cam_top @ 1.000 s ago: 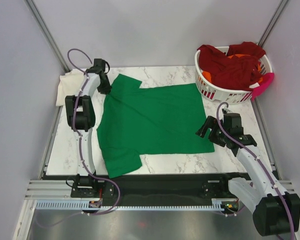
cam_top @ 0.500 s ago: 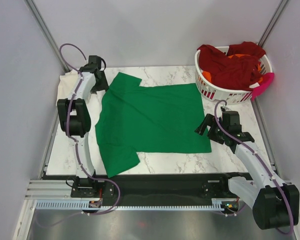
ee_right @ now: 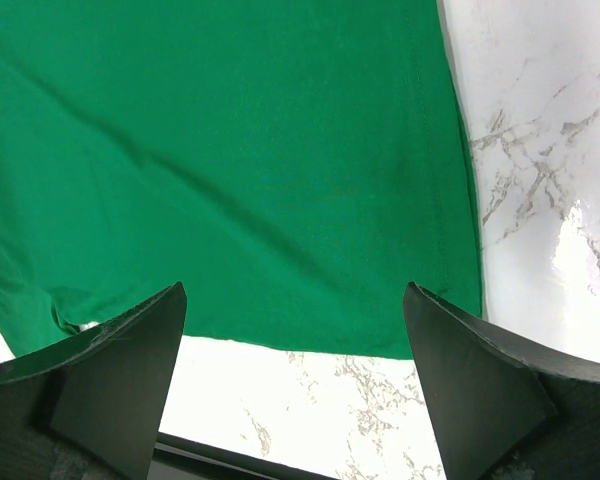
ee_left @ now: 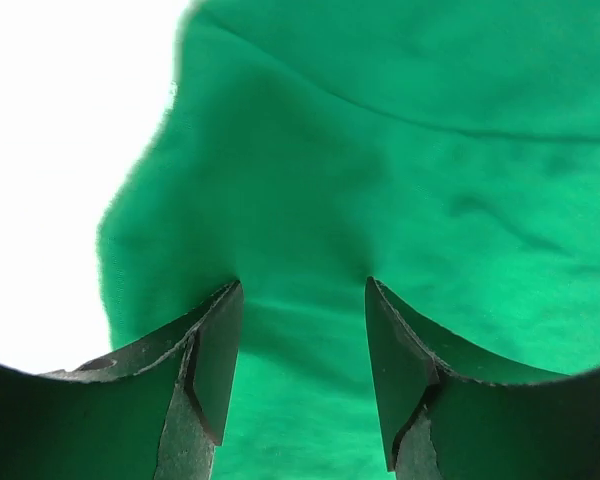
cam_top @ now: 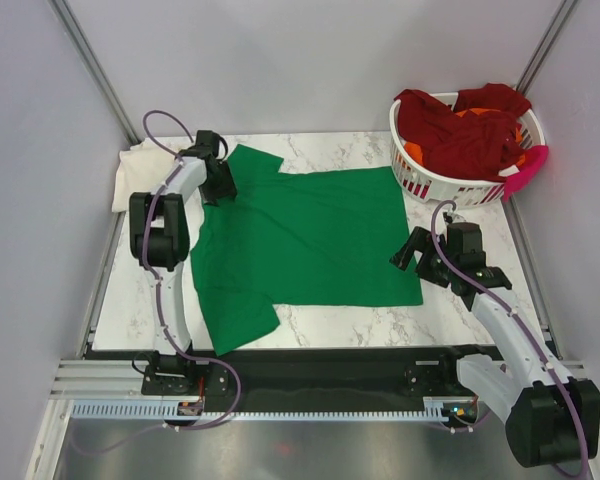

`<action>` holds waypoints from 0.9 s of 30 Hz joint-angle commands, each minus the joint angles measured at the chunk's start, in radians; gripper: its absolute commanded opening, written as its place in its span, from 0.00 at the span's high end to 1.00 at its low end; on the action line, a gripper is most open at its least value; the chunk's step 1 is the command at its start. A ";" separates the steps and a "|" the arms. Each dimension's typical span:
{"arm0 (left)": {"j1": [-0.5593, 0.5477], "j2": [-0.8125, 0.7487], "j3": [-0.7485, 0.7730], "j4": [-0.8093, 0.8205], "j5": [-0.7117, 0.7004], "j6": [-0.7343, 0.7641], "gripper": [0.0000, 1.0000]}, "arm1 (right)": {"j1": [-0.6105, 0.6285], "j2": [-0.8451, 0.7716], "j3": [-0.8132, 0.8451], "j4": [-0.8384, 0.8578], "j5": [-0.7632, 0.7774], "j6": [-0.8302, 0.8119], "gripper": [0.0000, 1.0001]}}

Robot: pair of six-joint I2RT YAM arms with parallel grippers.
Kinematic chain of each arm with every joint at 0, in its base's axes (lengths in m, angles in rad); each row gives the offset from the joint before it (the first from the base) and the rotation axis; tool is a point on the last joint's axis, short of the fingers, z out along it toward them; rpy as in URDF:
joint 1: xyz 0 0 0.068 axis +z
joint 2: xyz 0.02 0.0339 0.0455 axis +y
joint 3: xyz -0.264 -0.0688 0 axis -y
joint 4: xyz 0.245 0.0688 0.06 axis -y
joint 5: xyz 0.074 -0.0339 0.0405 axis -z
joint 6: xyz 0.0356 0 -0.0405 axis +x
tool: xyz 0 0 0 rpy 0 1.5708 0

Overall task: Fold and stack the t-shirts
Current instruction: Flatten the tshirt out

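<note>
A bright green t-shirt [cam_top: 305, 240] lies spread flat on the marble table, one sleeve at the far left and one at the near left. My left gripper [cam_top: 222, 188] is open, low over the shirt's far-left shoulder; in the left wrist view [ee_left: 300, 300] green cloth [ee_left: 400, 150] shows between the jaws. My right gripper [cam_top: 418, 258] is wide open beside the shirt's near right corner; the right wrist view [ee_right: 295, 292] shows the hem [ee_right: 280, 200] just ahead of it. A cream t-shirt [cam_top: 138, 168] lies at the far left. Dark red t-shirts [cam_top: 460, 135] and an orange one [cam_top: 521, 131] fill the basket.
A white slatted laundry basket [cam_top: 427, 180] stands at the table's far right corner, with a pink cloth [cam_top: 528, 172] hanging over its right rim. Grey walls close in the table on three sides. Bare marble [cam_top: 480, 215] lies right of the green shirt.
My left gripper swung out left toward the cream shirt, then came back right onto the green shirt's shoulder. The shirt's left side shifted slightly left. The right arm barely moved.
</note>
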 commanded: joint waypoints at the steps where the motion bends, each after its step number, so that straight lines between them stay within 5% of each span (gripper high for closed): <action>1: 0.075 0.003 -0.042 0.002 -0.055 -0.023 0.40 | 0.004 -0.005 0.003 0.006 -0.021 -0.022 0.02; 10: 0.106 0.017 0.034 -0.061 -0.108 0.028 0.39 | 0.004 0.009 0.009 0.011 -0.022 -0.044 0.02; 20: -0.141 0.117 0.145 -0.075 -0.037 0.059 0.30 | 0.003 -0.004 0.022 0.005 -0.024 -0.045 0.02; 27: -0.143 0.102 0.196 -0.110 -0.049 0.055 0.26 | 0.003 -0.048 0.029 -0.034 -0.027 -0.048 0.02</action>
